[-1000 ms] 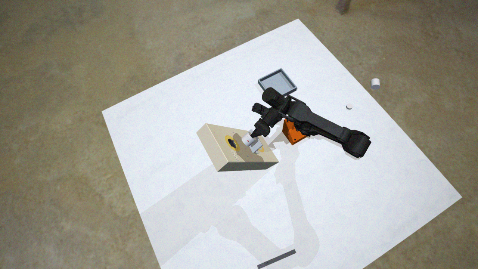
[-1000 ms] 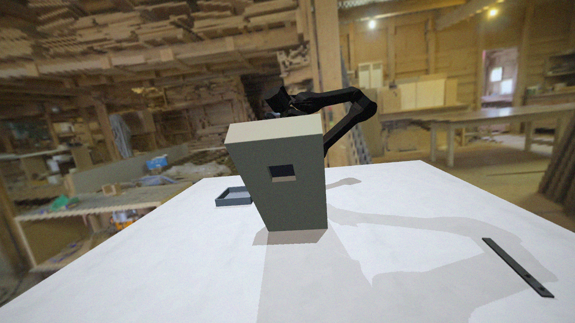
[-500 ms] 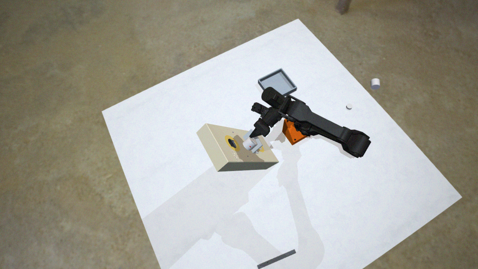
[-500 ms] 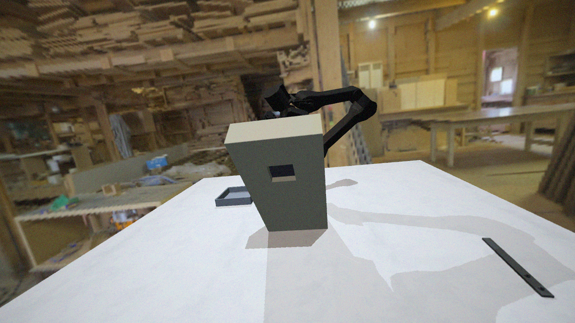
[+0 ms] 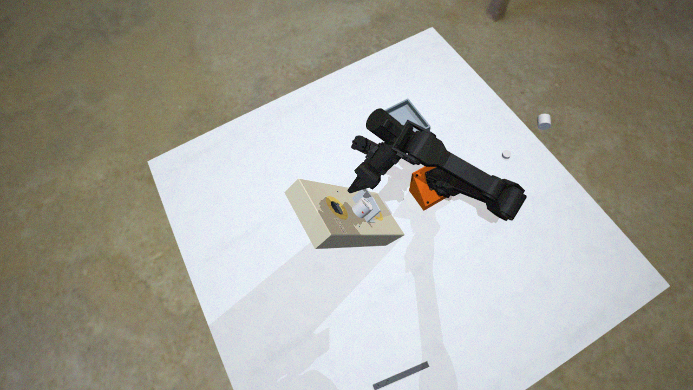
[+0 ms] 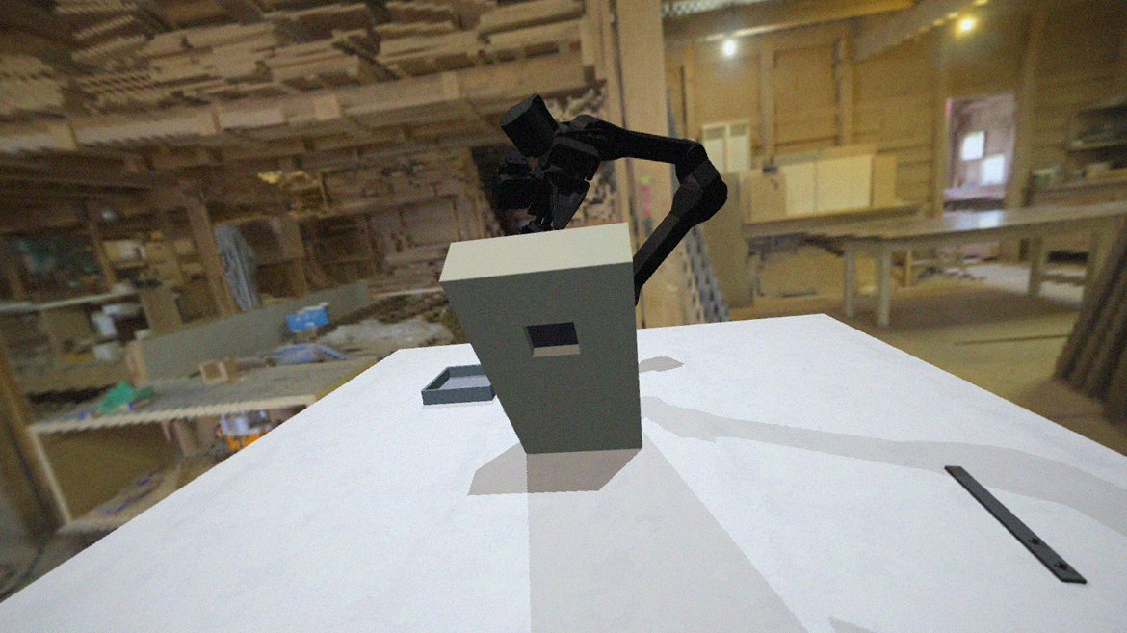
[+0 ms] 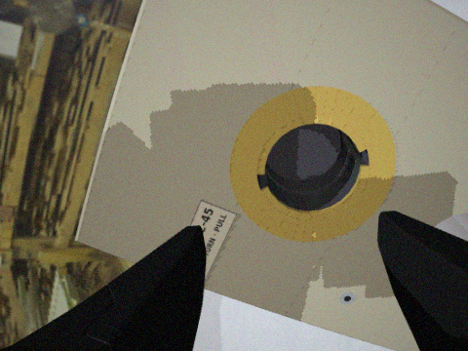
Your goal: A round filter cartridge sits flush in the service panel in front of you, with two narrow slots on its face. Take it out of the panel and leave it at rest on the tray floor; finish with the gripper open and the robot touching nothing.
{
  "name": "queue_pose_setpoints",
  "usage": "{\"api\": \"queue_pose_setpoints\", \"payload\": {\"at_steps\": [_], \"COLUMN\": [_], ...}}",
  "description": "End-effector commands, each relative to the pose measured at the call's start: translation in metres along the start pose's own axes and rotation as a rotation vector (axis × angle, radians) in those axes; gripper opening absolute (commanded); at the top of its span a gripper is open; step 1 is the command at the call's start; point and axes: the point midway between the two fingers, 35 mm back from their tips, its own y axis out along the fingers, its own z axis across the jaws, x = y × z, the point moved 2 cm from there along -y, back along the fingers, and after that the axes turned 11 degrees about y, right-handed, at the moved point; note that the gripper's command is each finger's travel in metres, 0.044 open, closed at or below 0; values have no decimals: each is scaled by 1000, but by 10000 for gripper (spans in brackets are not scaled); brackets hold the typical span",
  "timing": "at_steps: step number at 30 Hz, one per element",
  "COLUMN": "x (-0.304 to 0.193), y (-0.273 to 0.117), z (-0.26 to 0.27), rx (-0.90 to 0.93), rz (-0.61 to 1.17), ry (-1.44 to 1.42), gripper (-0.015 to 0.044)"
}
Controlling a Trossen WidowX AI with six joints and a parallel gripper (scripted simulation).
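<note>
The white round cartridge (image 5: pixel 361 207) is out of its opening and lies against or hangs just over the pale bracket (image 5: pixel 374 215) on the panel; I cannot tell which. The beige service panel (image 5: pixel 314 191) (image 6: pixel 580 401) (image 7: pixel 341 49) shows an empty dark round opening (image 5: pixel 336 207) (image 7: pixel 312 166) inside a yellow ring. My gripper (image 7: pixel 291 234) is open, with nothing between its fingers, in front of the panel face. The cartridge just shows at the right edge of the wrist view and is hidden behind the panel in the exterior view. The grey tray (image 5: pixel 418 113) (image 6: pixel 458 397) is partly hidden by the arm.
An orange block (image 5: pixel 422 189) stands under the arm beside the panel. A dark flat bar (image 5: pixel 401 375) (image 6: pixel 1014 523) lies on the white table top. A small white disc (image 5: pixel 506 154) lies near its far edge, and a white cylinder (image 5: pixel 544 121) shows beyond that edge.
</note>
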Motion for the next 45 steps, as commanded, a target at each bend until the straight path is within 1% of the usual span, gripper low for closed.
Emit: {"api": "queue_pose_setpoints", "payload": {"at_steps": [1,5,7,9,10,16,20,27,45], "x": [7,11,9,5,2,-19,-33,-34,-37], "y": [-18,-32,-29,-20,-15,5,12,14,40], "z": [24,38,33,18,10,-40,-69,-71,-81], "rx": [12,15,-5,-60,-89,-240,-293,-295,-297], "rz": [-6,-7,-3,16,31,190,328,335,334], "ry": [-20,-24,-76,-218,-297,-773,-1037,-1050,-1051], "gripper": [318,423,371,318,305,305,305,305,305]}}
